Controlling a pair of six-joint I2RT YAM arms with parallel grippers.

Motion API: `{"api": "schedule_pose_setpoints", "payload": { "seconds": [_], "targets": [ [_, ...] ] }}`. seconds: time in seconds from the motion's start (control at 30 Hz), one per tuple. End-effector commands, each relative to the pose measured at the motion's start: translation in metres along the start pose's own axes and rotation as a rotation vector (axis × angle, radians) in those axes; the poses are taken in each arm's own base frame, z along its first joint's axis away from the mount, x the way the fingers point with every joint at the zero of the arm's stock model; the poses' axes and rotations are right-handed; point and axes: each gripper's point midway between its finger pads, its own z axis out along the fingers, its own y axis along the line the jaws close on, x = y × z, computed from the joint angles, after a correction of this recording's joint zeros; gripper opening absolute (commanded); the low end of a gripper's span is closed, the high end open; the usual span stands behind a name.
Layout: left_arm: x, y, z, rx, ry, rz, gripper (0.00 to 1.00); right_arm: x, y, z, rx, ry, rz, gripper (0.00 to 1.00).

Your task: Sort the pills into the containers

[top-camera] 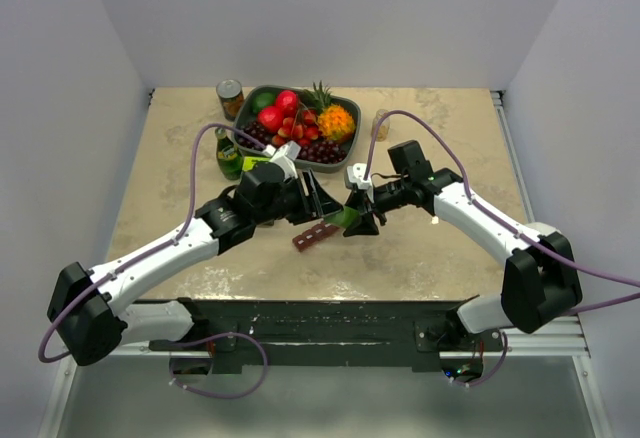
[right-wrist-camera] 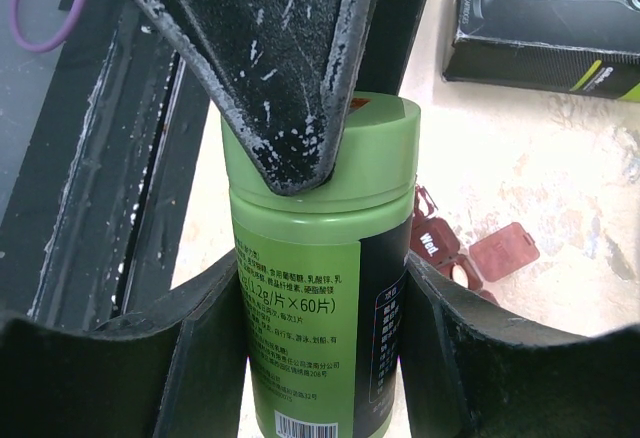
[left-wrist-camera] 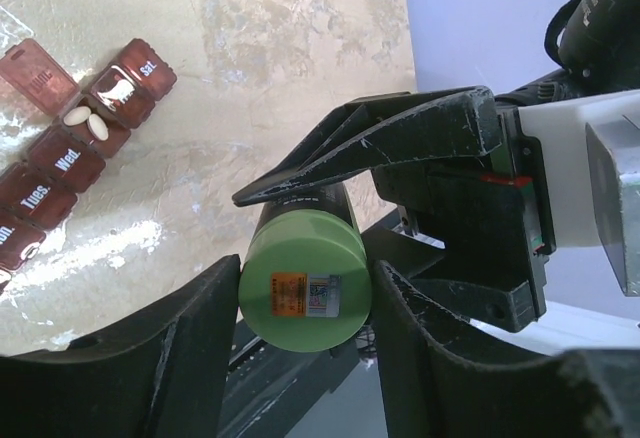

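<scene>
Well, the job looks far along. Two white pills [left-wrist-camera: 86, 122] lie in one little box of the red pill strip [left-wrist-camera: 60, 163], which lies flat on the table [left-wrist-camera: 300, 38] just beside the arms. Most other little boxes have their lids on. The green pill bottle [right-wrist-camera: 300, 258] is up in the air between the arms. The right gripper [right-wrist-camera: 322, 298] squeezes its body and the left gripper [left-wrist-camera: 306, 288] pinches its cap [right-wrist-camera: 385, 148], so I think the cap is being screwed back on. I count one bottle, one strip, two pills, and about six little boxes in the left wrist view
</scene>
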Motion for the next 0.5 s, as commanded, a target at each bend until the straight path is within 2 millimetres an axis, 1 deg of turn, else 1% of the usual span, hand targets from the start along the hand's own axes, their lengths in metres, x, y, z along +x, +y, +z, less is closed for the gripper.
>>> {"api": "schedule_pose_setpoints", "payload": {
  "seconds": [0.0,0.07,0.1,0.13,0.17,0.2,0.23,0.27,0.3,0.33,0.37,0.4,0.43,0.47],
  "targets": [
    [0.007,-0.012,-0.003,0.068,0.04,0.126,0.35,-0.022,-0.007,-0.003,0.011,-0.05,-0.065,0.0],
    [0.013,-0.016,-0.005,0.119,0.064,0.194,0.3,-0.021,-0.007,-0.003,0.005,-0.052,-0.059,0.0],
    [0.022,-0.024,-0.011,0.208,0.112,0.293,0.28,-0.023,-0.006,-0.003,0.001,-0.057,-0.059,0.0],
    [0.026,-0.032,-0.015,0.282,0.129,0.363,0.25,-0.024,-0.005,-0.003,-0.003,-0.062,-0.056,0.0],
    [0.024,-0.046,-0.018,0.381,0.108,0.44,0.24,-0.024,-0.004,-0.002,-0.012,-0.068,-0.05,0.0],
    [0.026,-0.049,-0.02,0.434,0.112,0.531,0.24,-0.026,-0.003,-0.002,-0.016,-0.075,-0.049,0.0],
    [0.037,-0.056,-0.027,0.522,0.161,0.595,0.24,-0.027,-0.002,-0.002,-0.022,-0.079,-0.046,0.0],
    [0.04,-0.059,-0.027,0.557,0.18,0.655,0.24,-0.028,-0.001,-0.002,-0.031,-0.088,-0.041,0.0],
    [0.05,-0.059,-0.031,0.624,0.221,0.763,0.24,-0.029,0.0,-0.002,-0.034,-0.092,-0.041,0.0],
    [0.054,-0.057,-0.032,0.651,0.249,0.823,0.25,-0.03,0.0,-0.001,-0.039,-0.096,-0.035,0.0],
    [0.065,-0.043,-0.031,0.635,0.344,0.848,0.25,-0.03,0.001,-0.001,-0.045,-0.1,-0.035,0.0],
    [0.067,-0.036,-0.03,0.658,0.35,0.983,0.26,-0.031,0.002,-0.001,-0.05,-0.105,-0.034,0.0],
    [0.074,-0.021,-0.031,0.631,0.41,1.013,0.28,-0.032,0.002,-0.001,-0.052,-0.109,-0.032,0.0],
    [0.074,-0.017,-0.03,0.636,0.411,1.065,0.3,-0.031,0.003,0.0,-0.056,-0.108,-0.029,0.0]
  ]
}}
